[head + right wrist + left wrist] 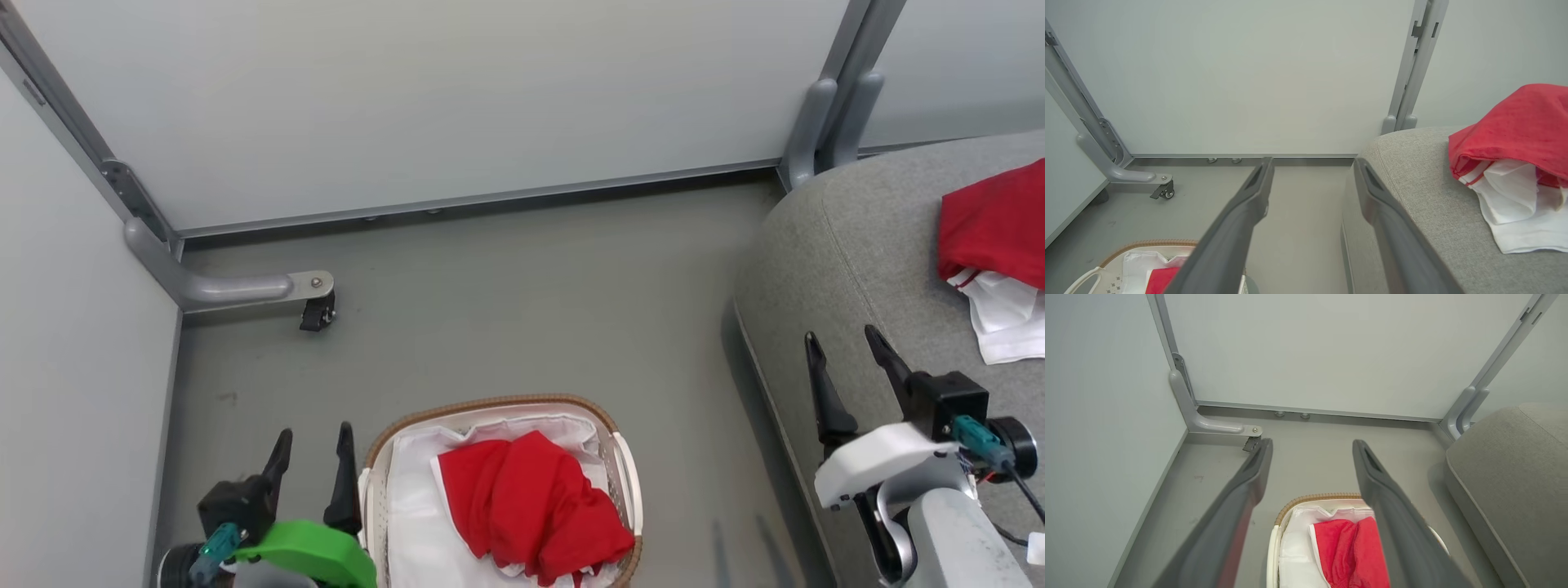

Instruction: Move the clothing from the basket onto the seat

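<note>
A crumpled red piece of clothing (531, 506) lies on the white liner inside the oval basket (490, 406) on the floor, also seen in the left wrist view (1351, 551). Another red and white garment (992, 237) rests on the grey seat (857, 261), at the right in the right wrist view (1515, 134). My left gripper (314, 445) stands open just left of the basket, holding nothing. Over the seat's front edge my right gripper (845, 347) is open and empty, left of the garment on the seat.
Pale partition panels close off the back and left. A grey metal foot with a castor (314, 306) juts onto the floor at the back left. Another panel post (824, 122) stands by the seat's rounded corner. Grey floor lies between basket and seat.
</note>
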Motion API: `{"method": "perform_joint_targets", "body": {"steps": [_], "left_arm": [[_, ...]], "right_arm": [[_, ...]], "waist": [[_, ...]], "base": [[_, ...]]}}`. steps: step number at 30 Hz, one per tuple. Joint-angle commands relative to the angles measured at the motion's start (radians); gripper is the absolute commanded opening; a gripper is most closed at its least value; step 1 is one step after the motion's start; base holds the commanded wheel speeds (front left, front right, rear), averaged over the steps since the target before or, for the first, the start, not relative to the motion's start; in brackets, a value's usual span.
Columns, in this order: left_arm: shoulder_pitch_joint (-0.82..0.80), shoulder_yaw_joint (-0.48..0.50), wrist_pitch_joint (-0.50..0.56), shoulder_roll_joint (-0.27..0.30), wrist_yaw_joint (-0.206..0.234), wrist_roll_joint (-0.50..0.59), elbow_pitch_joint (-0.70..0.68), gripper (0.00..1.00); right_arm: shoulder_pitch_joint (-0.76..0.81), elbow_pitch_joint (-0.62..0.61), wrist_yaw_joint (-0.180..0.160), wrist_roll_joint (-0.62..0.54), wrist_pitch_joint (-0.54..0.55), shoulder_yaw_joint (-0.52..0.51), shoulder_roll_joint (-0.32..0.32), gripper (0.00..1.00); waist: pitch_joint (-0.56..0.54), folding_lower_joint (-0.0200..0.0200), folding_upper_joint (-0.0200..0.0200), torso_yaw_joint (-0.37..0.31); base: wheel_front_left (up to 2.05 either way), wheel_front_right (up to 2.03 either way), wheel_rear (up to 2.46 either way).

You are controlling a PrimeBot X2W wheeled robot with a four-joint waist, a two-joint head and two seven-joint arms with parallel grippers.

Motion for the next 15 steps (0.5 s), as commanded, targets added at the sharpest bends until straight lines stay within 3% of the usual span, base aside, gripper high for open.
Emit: {"method": "perform_joint_targets", "body": {"steps": [1, 15], "left_arm": [[-0.037, -0.018, -0.001, 0.003, -0.009, -0.009, 0.010, 1.00], [-0.381, -0.264, -0.001, 0.004, -0.034, -0.093, 0.263, 1.00]], "right_arm": [[-0.022, -0.007, -0.001, 0.001, -0.002, 0.003, -0.006, 1.00], [-0.231, -0.139, -0.001, 0.054, -0.002, 0.078, -0.008, 1.00]], "waist": [[0.047, 0.0000, -0.0001, -0.016], [0.389, 0.0000, -0.0001, -0.134]], "base": [[0.00, 0.00, 0.00], [0.00, 0.00, 0.00]]}}
